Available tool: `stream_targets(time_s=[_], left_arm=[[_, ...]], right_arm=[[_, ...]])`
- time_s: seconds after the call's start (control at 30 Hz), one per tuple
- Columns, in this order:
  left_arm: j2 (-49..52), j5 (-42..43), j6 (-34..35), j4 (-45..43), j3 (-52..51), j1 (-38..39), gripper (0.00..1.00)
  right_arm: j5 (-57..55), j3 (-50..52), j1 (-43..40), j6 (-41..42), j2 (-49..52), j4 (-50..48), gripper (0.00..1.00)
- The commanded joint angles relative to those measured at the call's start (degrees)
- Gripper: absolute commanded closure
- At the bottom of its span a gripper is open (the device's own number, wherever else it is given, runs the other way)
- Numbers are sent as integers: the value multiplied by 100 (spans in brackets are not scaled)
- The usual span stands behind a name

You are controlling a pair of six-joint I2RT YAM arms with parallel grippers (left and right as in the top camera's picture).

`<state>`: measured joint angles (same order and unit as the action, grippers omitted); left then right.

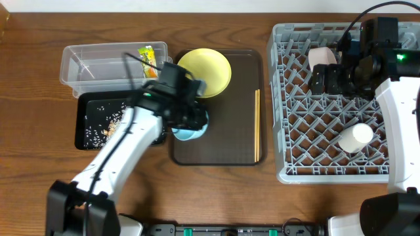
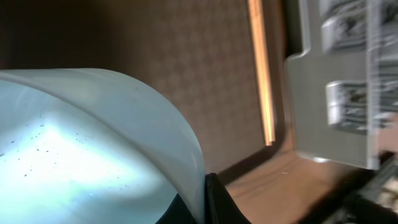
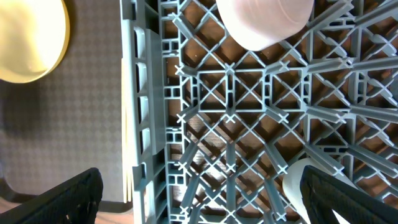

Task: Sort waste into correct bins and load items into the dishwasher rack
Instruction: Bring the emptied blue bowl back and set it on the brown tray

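left end effector point(image 2: 199, 208): clamped on the rim of the light blue bowl point(image 1: 191, 133). My wrist view shows one dark finger against the outer wall and dark below the rim on the inner side.
blue bowl: at the near-left corner of the brown serving tray point(image 1: 223, 145), mostly hidden under my left wrist. Inside it I see only a few tiny specks. Can't tell if it's off the tray surface.
right end effector point(image 3: 208, 202): fingers wide apart, nothing between them. It hangs over the far-left part of the dishwasher rack point(image 1: 302, 131), near the pinkish-white bowl.
rack so far: pinkish-white bowl point(image 1: 321, 56) sits on the far side and the white cup point(image 1: 355, 137) lies toward the near right. The rest of the lattice is bare.
waste: the wrapper packet point(image 1: 148, 58) is in the clear tub point(image 1: 98, 65), at its right end. The rice scraps point(image 1: 105, 124) are scattered in the black tray point(image 1: 88, 137). I see no loose waste on the table point(image 1: 33, 131), so sorting looks done.
left to load: the blue bowl in hand, the yellow plate point(image 1: 205, 71) on the far side of the serving tray, and the chopsticks point(image 1: 256, 124) along its right edge.
progress: I'd call it past halfway, with two of five items racked and a third gripped.
next: carry the bowl right, across the tray, into a free rack cell.
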<state>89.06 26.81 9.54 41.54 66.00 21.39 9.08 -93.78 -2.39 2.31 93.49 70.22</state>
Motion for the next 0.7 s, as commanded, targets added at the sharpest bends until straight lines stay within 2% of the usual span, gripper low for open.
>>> stream_targets(time_s=[0.0, 0.23, 0.53, 0.67], left_arm=[[256, -870, 223, -79, 24, 409, 93], [743, -872, 328, -223, 24, 944, 92], [953, -870, 326, -404, 24, 1045, 83], [951, -872, 323, -437, 24, 1040, 69]], right_arm=[[42, -17, -22, -70, -22, 7, 1], [42, -17, -22, -70, -22, 4, 1], [44, -17, -20, -70, -22, 2, 1], [44, -17, -20, -68, -22, 2, 1]])
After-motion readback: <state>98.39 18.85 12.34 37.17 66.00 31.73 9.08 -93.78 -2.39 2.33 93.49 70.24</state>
